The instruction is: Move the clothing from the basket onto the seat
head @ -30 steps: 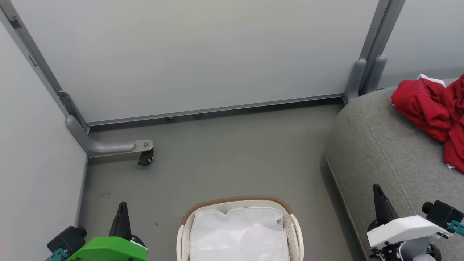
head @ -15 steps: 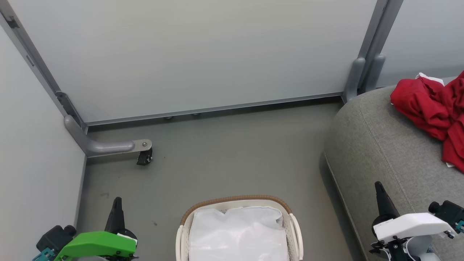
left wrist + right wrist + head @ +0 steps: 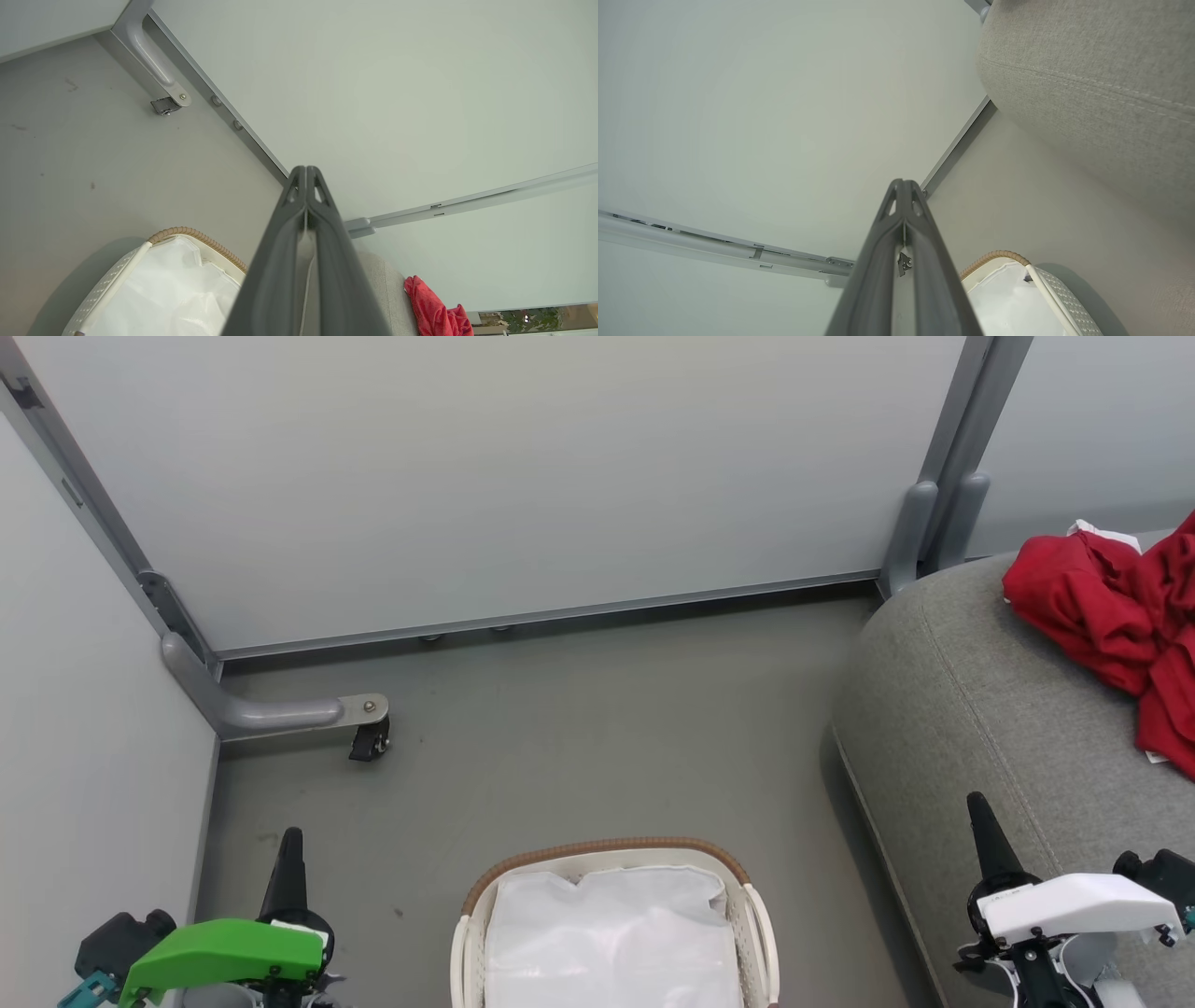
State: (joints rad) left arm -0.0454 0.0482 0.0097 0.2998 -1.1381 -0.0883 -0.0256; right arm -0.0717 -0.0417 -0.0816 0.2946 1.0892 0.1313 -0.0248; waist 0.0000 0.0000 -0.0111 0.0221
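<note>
The red clothing (image 3: 1111,611) lies bunched on top of the grey seat (image 3: 971,709) at the far right; the left wrist view shows the clothing (image 3: 432,310) too. On the floor at the bottom centre stands the basket (image 3: 611,854), showing just its white liner (image 3: 611,938). My left gripper (image 3: 291,835) is shut and empty, left of the basket. My right gripper (image 3: 977,800) is shut and empty, over the seat's front edge, right of the basket. Both wrist views show the fingers (image 3: 306,196) (image 3: 903,205) pressed together with nothing between them.
Pale partition panels (image 3: 485,476) wall in the far and left sides. A grey partition foot with a black caster (image 3: 369,737) juts onto the floor at the left. Two grey posts (image 3: 934,523) stand at the seat's far corner.
Both grippers have drawn higher and outward in the head view, still shut. The whole picture has shifted slightly, so the camera has moved. Clothing and basket lie as before.
</note>
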